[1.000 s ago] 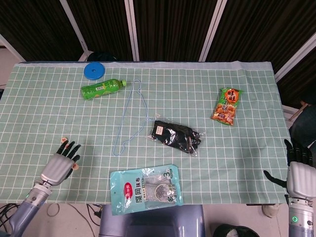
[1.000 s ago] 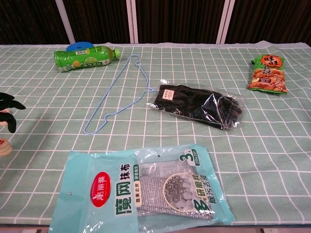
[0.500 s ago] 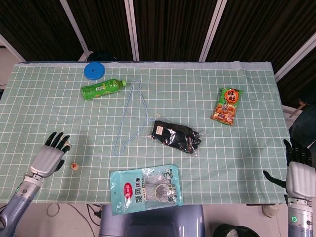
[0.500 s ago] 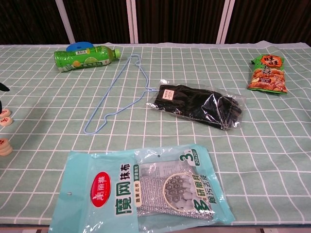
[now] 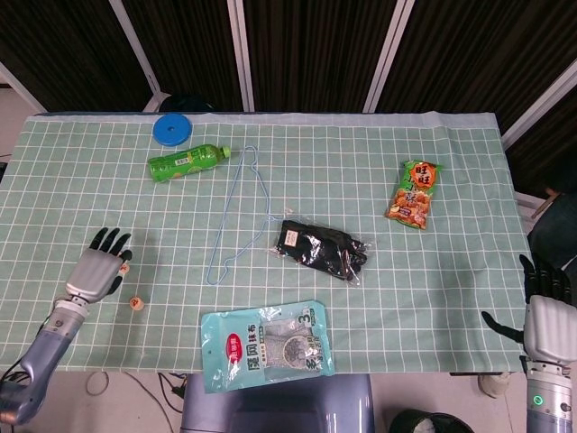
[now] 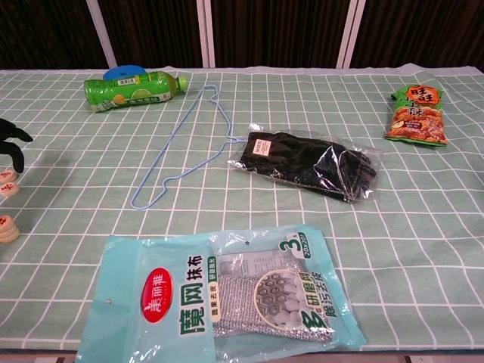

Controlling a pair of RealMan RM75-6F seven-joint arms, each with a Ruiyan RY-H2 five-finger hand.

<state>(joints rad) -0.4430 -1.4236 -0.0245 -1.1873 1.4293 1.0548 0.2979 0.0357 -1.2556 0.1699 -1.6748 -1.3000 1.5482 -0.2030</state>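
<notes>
Now the tabletop (image 5: 451, 180) wears a green cloth with white squares, and dark curtains hang behind it. The left robot hand (image 5: 96, 271) is low at the left edge, fingers spread, holding nothing. Its fingertips are right by one small round wooden piece (image 6: 7, 190); another piece (image 5: 136, 303) lies just beside it. The right robot hand (image 5: 545, 320) stays off the right edge, fingers up and apart, also empty. Near the front lies a blue bag of cleaning cloths (image 5: 265, 345) with a big 3 and Chinese words. A pack of black gloves (image 5: 322, 250), a blue wire hanger (image 5: 236, 216), a green bottle (image 5: 187, 161) and a snack bag (image 5: 415, 193) lie farther back.
</notes>
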